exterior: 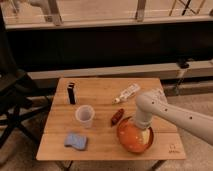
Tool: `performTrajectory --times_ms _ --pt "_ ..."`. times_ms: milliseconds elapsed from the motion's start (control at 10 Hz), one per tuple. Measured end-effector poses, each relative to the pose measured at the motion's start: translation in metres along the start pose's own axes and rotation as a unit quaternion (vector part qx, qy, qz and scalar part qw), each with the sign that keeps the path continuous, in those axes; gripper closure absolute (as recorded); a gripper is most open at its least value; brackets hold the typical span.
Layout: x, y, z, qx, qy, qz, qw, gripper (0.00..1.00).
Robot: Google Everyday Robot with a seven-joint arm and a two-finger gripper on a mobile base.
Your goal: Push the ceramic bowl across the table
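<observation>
The ceramic bowl [133,138] is wide, shallow and orange-red, sitting on the light wooden slatted table [100,97] near its front right corner. My white arm reaches in from the right and bends down over the bowl's far right side. The gripper [140,125] hangs at the end of the arm, right at the bowl's upper rim and partly inside it. The arm's wrist covers the gripper's end.
A translucent white cup [84,115] stands left of centre. A small red-brown item [116,117] lies just left of the bowl. A blue sponge [75,141], a dark upright box [71,93] and a lying clear bottle [127,93] also sit on the table. A dark chair [15,107] is to the left.
</observation>
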Motion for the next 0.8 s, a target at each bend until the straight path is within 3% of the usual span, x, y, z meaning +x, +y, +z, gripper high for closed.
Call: performTrajectory --times_ms 800 --pt "-0.0157 -0.0136 0.0081 0.004 0.0 -0.03 0.9995 0.2"
